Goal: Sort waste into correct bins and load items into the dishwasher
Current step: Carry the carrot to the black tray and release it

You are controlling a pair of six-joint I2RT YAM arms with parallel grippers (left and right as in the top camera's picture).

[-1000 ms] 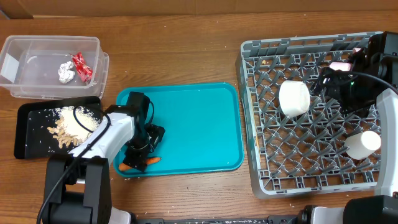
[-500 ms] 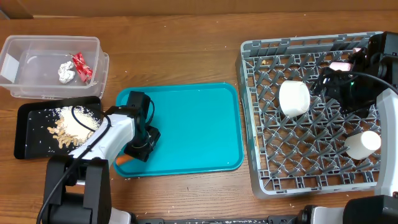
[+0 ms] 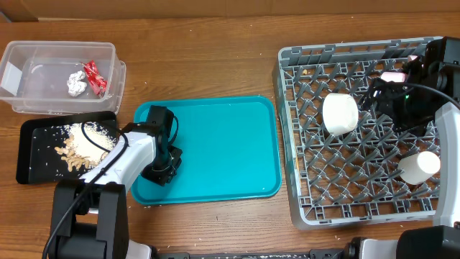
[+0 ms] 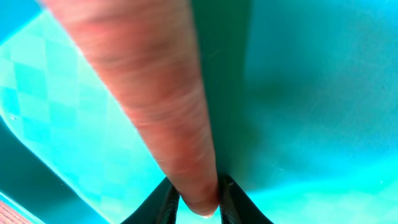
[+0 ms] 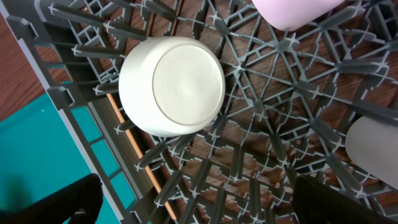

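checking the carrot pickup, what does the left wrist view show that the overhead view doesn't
Only the left wrist view: the carrot, its end pinched between the fingertips of the left hand. From overhead the hand hides it.
Only the overhead view: the clear tub holding the red wrapper and paper wad, the black tray with food scraps, and the grey rack with white dishes.
Both: the teal tray, with the left hand low over it.
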